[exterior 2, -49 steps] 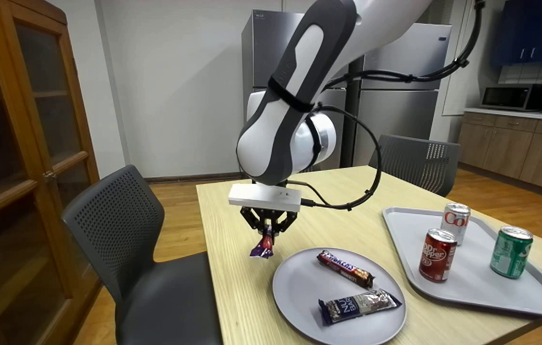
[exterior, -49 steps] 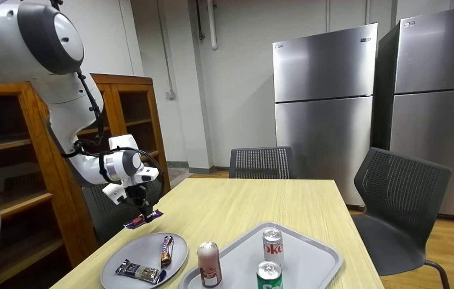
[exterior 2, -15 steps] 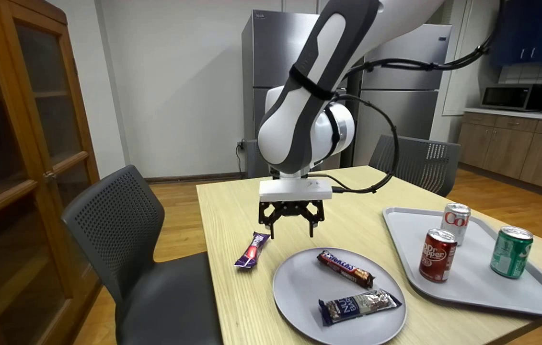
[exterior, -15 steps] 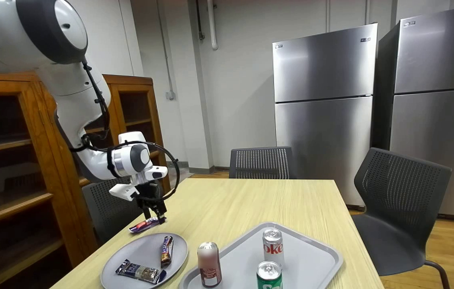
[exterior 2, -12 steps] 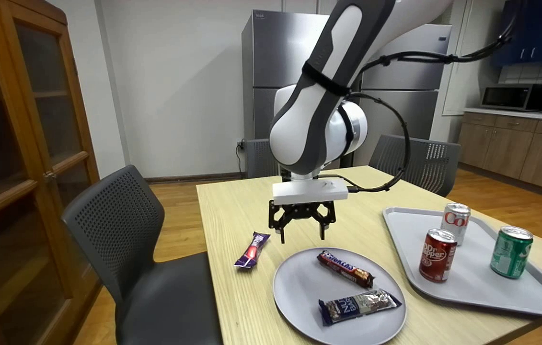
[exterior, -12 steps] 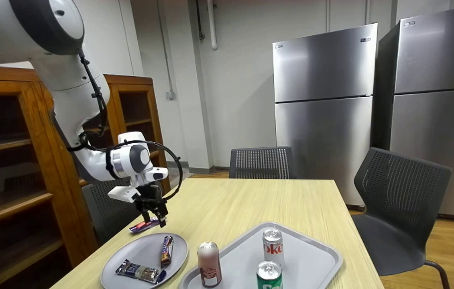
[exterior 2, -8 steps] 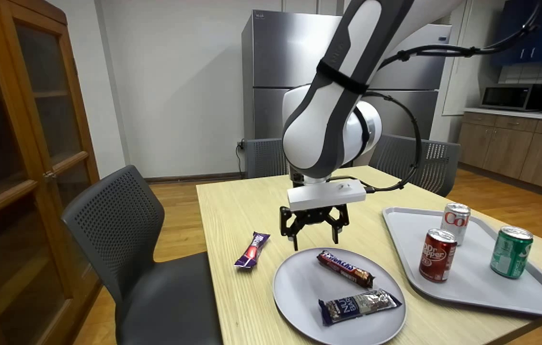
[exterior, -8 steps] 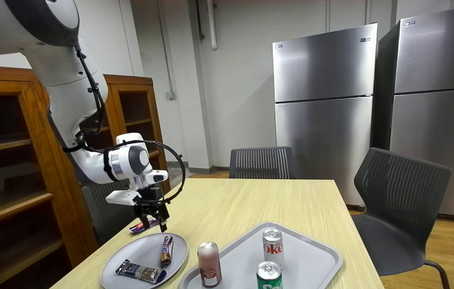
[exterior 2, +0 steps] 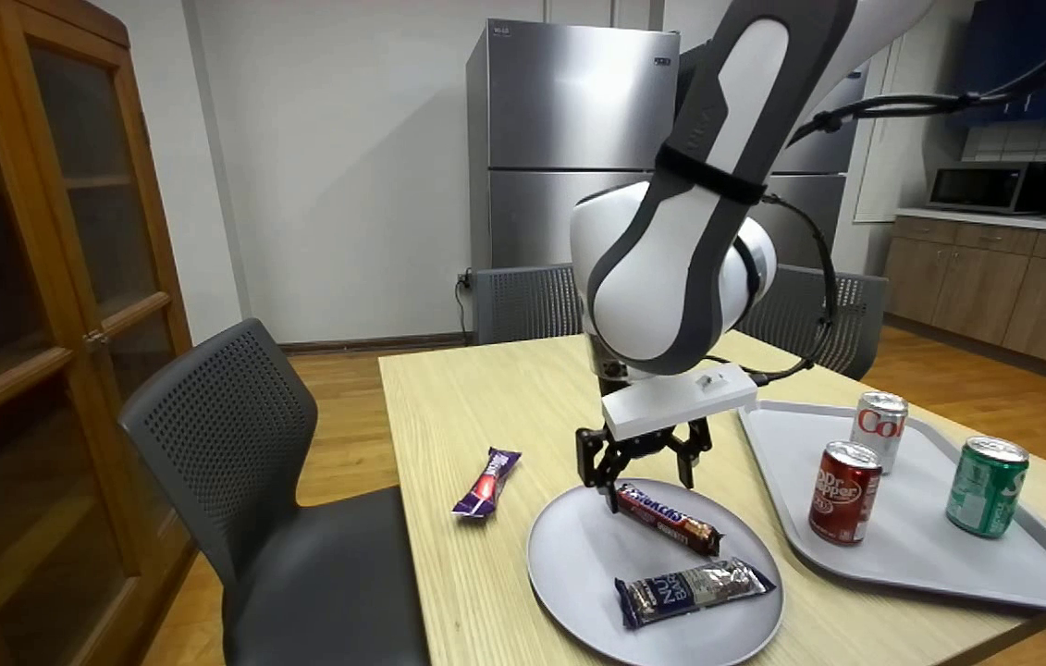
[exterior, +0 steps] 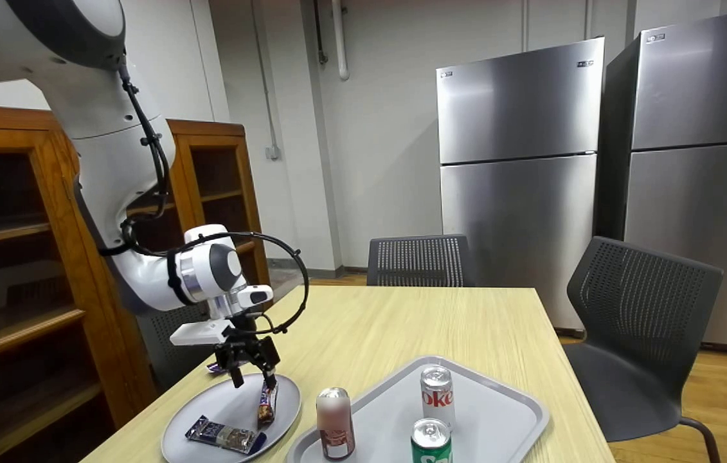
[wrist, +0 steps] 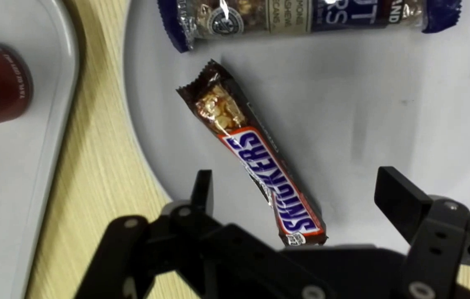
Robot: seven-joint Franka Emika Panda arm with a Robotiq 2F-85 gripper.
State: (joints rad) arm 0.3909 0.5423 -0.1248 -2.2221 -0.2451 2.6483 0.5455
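Note:
My gripper (wrist: 297,187) is open above the grey plate (wrist: 384,108), with nothing held between its fingers. A Snickers bar (wrist: 259,166) lies on the plate, running slantwise below the gap in the wrist view; its near end reaches the gripper's body there. In an exterior view one fingertip overlaps the end of the Snickers; whether they touch I cannot tell. A nut bar (exterior 2: 694,592) in a dark blue and clear wrapper lies beside it on the plate. Left of the plate, on the table, rests a purple-wrapped bar (exterior 2: 487,483), mostly hidden behind the gripper in an exterior view (exterior: 215,368).
A grey tray (exterior 2: 911,555) beside the plate carries a red Dr Pepper can (exterior 2: 844,493), a silver Coke can (exterior 2: 880,430) and a green can (exterior 2: 987,487). Dark chairs (exterior 2: 227,444) surround the wooden table (exterior 2: 476,398). A wooden cabinet (exterior: 74,289) stands behind the arm.
The purple bar, earlier held in the gripper, was let go and now lies on the table. The open gripper has since moved from beside it to over the plate, turning slightly.

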